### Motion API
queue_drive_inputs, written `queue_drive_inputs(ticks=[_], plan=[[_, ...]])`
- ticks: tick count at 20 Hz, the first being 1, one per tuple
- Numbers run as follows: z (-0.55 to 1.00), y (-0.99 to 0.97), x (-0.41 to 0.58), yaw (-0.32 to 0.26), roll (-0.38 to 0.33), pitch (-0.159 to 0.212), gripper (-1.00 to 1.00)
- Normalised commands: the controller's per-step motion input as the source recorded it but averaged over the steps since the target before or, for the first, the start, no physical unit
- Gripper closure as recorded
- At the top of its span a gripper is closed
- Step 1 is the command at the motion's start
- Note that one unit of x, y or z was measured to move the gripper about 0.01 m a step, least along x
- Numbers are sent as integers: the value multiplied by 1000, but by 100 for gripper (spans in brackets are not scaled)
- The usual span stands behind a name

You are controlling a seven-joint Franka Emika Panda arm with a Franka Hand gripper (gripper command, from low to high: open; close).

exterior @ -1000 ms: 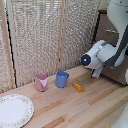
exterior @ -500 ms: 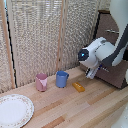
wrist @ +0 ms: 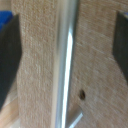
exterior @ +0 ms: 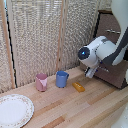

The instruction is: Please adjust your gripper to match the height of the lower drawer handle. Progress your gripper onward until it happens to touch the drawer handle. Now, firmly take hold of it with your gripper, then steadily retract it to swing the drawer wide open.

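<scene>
In the exterior view my white arm reaches to the dark brown dresser at the right, and my gripper (exterior: 92,71) is at the front of the tall lower drawer (exterior: 118,76). The arm hides most of that drawer's handle there. In the wrist view the silver drawer handle (wrist: 67,65) runs as a blurred bar across the brown drawer front (wrist: 100,75), very close. My gripper (wrist: 65,50) is open, with one dark finger (wrist: 9,55) on each side of the bar and a gap to each.
The shallower upper drawer front has its own silver bar (exterior: 113,31). On the wooden table stand a pink cup (exterior: 41,82), a blue cup (exterior: 61,78), a small orange object (exterior: 78,87) and a white plate (exterior: 14,110). A woven screen (exterior: 45,35) stands behind.
The arm has shifted a little to the left. The cups, the plate and the orange object have not moved.
</scene>
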Motion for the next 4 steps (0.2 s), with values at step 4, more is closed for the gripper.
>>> queue_drive_inputs(ticks=[4], plan=[[429,168,-17,-41,246,-37,-100]])
